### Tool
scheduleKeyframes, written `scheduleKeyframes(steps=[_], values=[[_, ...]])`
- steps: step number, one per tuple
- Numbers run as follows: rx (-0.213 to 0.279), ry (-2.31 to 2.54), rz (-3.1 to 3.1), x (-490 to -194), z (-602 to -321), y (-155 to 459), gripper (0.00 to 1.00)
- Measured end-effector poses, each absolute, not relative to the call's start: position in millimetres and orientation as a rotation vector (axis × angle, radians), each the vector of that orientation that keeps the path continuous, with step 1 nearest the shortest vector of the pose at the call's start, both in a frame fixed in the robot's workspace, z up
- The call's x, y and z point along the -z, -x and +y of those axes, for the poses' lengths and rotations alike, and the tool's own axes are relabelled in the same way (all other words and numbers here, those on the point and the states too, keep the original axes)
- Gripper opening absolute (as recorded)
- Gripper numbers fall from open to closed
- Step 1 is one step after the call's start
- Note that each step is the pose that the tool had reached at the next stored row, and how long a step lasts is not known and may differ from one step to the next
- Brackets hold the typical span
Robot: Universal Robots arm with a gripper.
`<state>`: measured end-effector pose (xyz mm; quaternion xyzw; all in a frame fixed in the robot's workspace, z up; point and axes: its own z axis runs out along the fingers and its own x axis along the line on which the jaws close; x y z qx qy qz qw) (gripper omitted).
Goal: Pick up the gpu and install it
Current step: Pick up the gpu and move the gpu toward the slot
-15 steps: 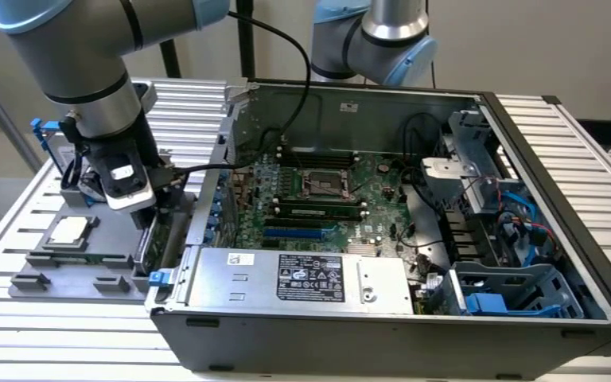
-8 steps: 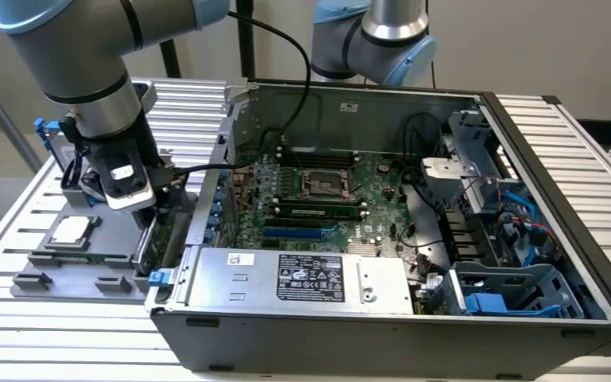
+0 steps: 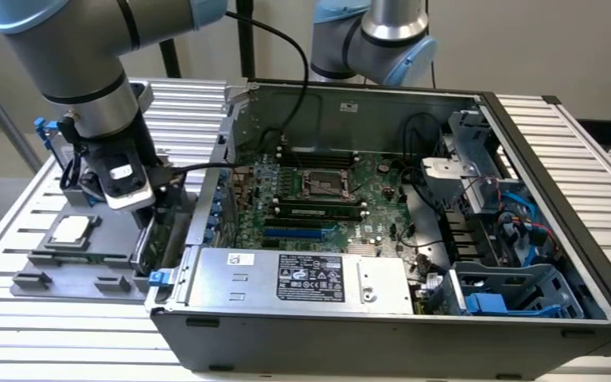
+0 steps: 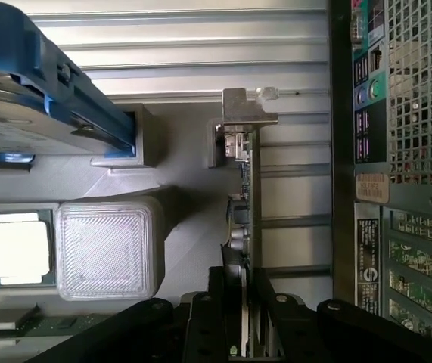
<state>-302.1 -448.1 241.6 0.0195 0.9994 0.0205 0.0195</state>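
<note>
Exterior view. Locate the gripper (image 3: 149, 208) at the exterior view's left, hanging between the gray tray (image 3: 114, 267) and the outer wall of the open computer case (image 3: 560, 151). Find the gpu (image 3: 160, 240) directly under the gripper, standing on edge, just beside the case wall. Note the processor (image 3: 69, 230) lying flat on the tray, toward the exterior view's left. Inside the case, note the motherboard (image 3: 317, 195) and, nearer the camera, the power supply (image 3: 305, 276).

Wrist view. See the gpu (image 4: 247, 204) edge-on, running straight away from the gripper (image 4: 244, 310). Observe the black fingers (image 4: 217, 318) pressed against opposite faces of the card, pinching its near end. Find the silver end bracket (image 4: 247, 113) at the card's far end, well apart from the fingers, close against a gray holder post (image 4: 217, 147). Cannot tell whether lifted clear of the tray or seated in it. Note the hard drive in a blue frame (image 4: 57, 106) and the processor across the tray from the card, and the perforated rear panel (image 4: 412, 91) on the card's other side.
</note>
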Motion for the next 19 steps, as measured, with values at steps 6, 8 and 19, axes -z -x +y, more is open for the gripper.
scheduleKeyframes(steps=[6, 8, 19], values=[[-0.065, -0.007, 3.103, -242.3, -448.1, 303.2, 0.0], [-0.065, -0.003, 3.103, -243.3, -448.1, 303.3, 0.0], [-0.065, 0.018, 3.103, -245.8, -448.1, 303.3, 0.0]])
